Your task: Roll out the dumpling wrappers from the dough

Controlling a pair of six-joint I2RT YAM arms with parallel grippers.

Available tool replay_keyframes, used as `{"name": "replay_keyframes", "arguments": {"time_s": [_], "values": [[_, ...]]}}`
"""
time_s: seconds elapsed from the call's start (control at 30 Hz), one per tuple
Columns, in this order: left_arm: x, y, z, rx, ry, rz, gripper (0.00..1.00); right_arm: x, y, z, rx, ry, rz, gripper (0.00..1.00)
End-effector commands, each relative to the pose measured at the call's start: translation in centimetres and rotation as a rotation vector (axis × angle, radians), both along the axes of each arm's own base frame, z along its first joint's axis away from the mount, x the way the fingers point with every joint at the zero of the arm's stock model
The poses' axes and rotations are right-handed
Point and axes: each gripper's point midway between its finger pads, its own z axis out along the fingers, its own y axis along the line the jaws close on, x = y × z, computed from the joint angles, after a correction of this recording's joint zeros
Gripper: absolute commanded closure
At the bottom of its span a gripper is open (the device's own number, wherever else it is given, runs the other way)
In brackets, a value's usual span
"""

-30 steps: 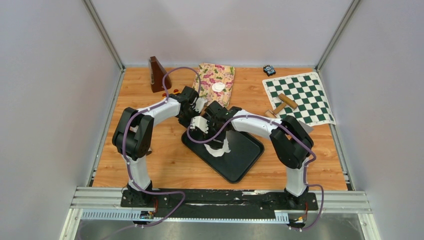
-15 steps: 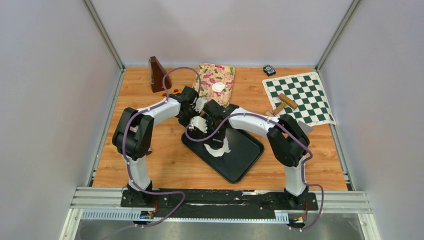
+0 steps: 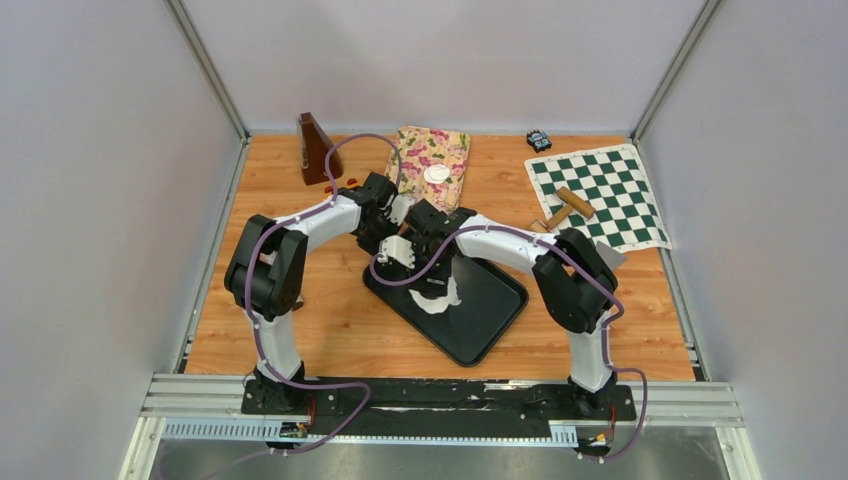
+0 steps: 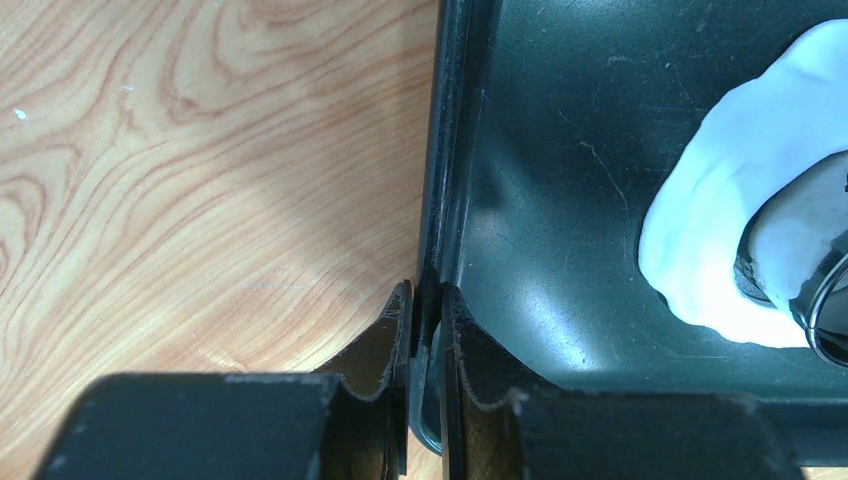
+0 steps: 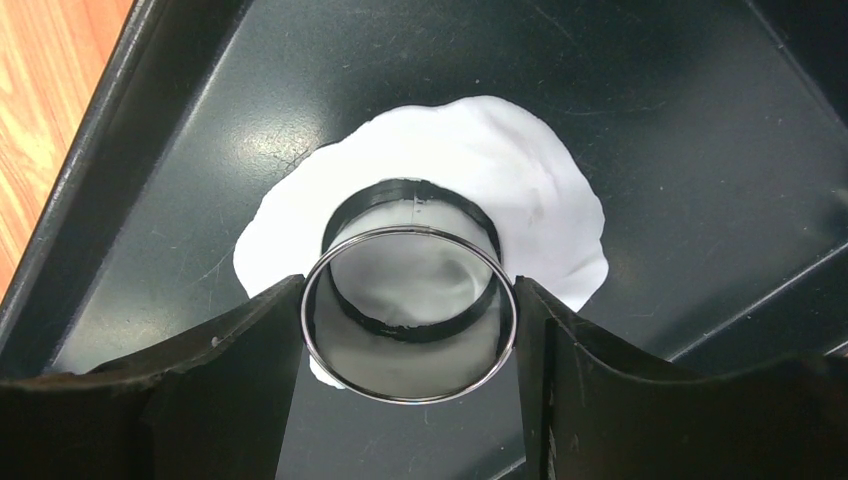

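The dumpling wrappers (image 3: 436,174) lie as a small white round stack on a flowered cloth (image 3: 450,150) near the middle of the tabletop's (image 3: 340,330) far edge. They are beyond both sets of jaws and apart from them.

Only the top view shows the wrappers, and there the arms hide how the jaws stand. The wrist views show the jaws but not the wrappers.

In the left wrist view, the left gripper (image 4: 427,300) has its jaws nearly together. They pinch the thin upright rim of the black tray (image 4: 540,150), one jaw outside over the wood and one inside.

In the right wrist view, the right gripper (image 5: 408,305) has its jaws spread about two-thirds of the way. They clamp a metal ring cutter (image 5: 410,230) by its two sides. The ring stands upright on a flat, irregular sheet of white dough (image 5: 540,200) on the tray's floor. A round patch of dough is enclosed inside it, and the sheet spreads out around it.
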Motion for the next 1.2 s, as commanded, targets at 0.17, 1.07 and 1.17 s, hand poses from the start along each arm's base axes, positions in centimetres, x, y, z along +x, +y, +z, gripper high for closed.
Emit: {"name": "replay_keyframes", "arguments": {"time_s": [0.17, 1.07, 1.17], "values": [[2.8, 1.1, 3.8, 0.02, -0.159, 0.058, 1.0, -8.2, -7.8, -6.0, -0.402, 0.318, 0.042, 0.4], [2.8, 1.1, 3.8, 0.017, -0.164, 0.06, 1.0, 0.2, -1.1, 1.8, -0.161, 0.001, 0.005, 0.0], [2.8, 1.1, 3.8, 0.018, -0.164, 0.058, 1.0, 1.0, -0.2, 3.2, -0.114, -0.005, -0.004, 0.0]]}}
